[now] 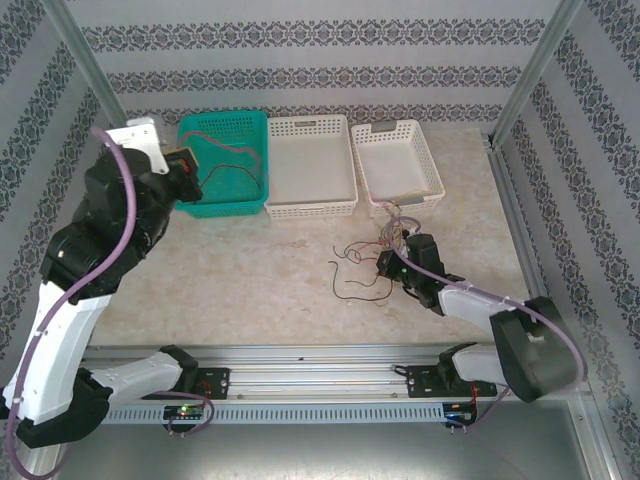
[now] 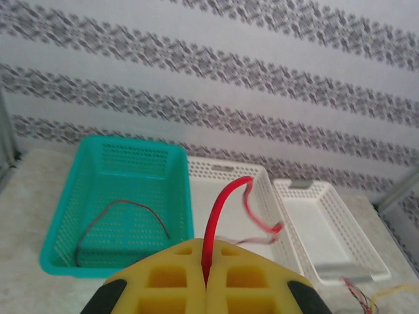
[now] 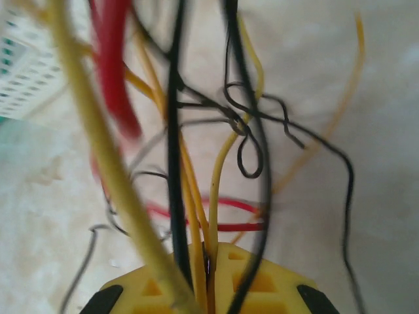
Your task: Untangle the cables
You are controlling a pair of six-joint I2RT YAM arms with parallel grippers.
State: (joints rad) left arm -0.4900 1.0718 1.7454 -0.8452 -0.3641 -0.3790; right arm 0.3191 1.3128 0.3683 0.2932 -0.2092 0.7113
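Note:
My left gripper hangs over the near left corner of the teal basket. In the left wrist view it is shut on a red cable that arches up and droops to the right. A dark cable lies inside the teal basket. The remaining cables form a tangle on the table right of centre. My right gripper sits low at the tangle's right side. Up close it is shut on yellow cables, with black and red strands crossing in front.
Two white baskets stand in a row right of the teal one, along the back wall. Metal frame posts rise at the back corners. A rail runs along the table's near edge.

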